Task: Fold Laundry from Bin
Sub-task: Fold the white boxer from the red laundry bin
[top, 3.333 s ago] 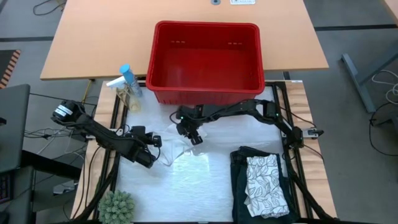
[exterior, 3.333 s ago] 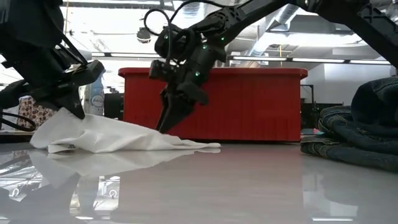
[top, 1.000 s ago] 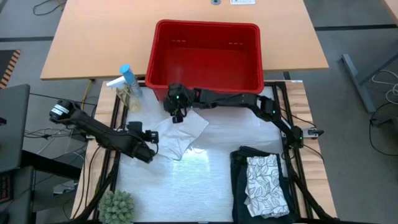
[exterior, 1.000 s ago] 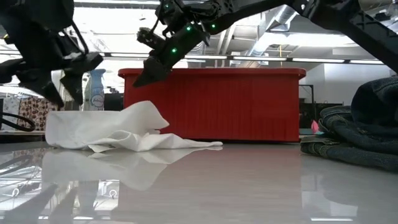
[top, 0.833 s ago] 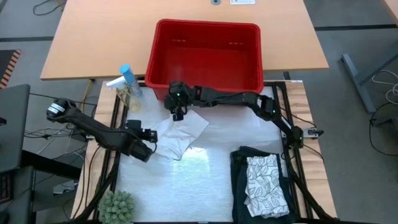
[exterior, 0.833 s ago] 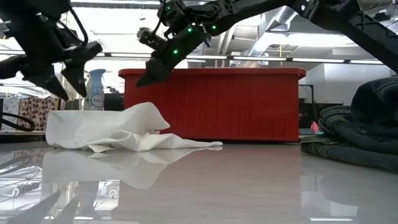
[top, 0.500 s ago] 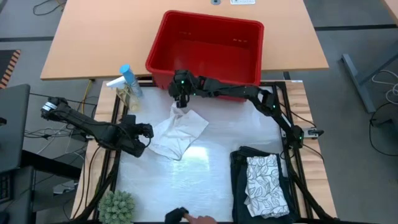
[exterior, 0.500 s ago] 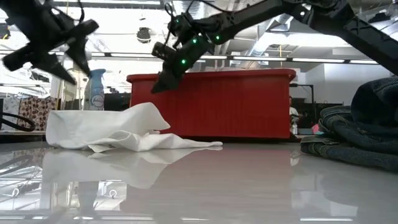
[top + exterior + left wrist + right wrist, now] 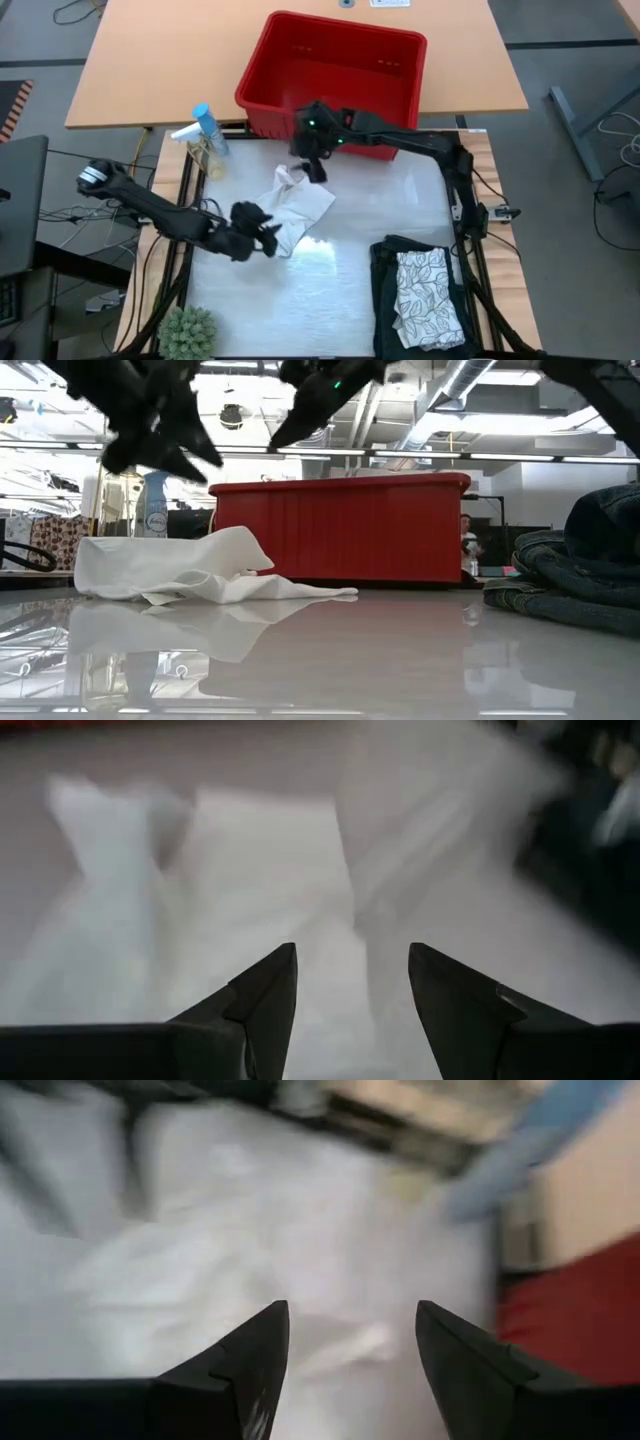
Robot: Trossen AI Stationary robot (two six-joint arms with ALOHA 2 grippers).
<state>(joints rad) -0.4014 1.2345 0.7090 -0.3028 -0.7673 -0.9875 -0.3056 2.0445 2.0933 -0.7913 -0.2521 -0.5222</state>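
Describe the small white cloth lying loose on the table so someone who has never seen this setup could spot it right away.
Start at the red bin at the table's far edge. Just in front of its left corner lies the small whitish cloth, crumpled on the shiny white table cover. Unlike the dark garment and leaf-patterned cloth, stacked near the right front corner, it is plain, unfolded and alone.

The whitish cloth (image 9: pixel 290 212) is lying crumpled between both hands; the red bin (image 9: pixel 335 82) is sitting askew behind.
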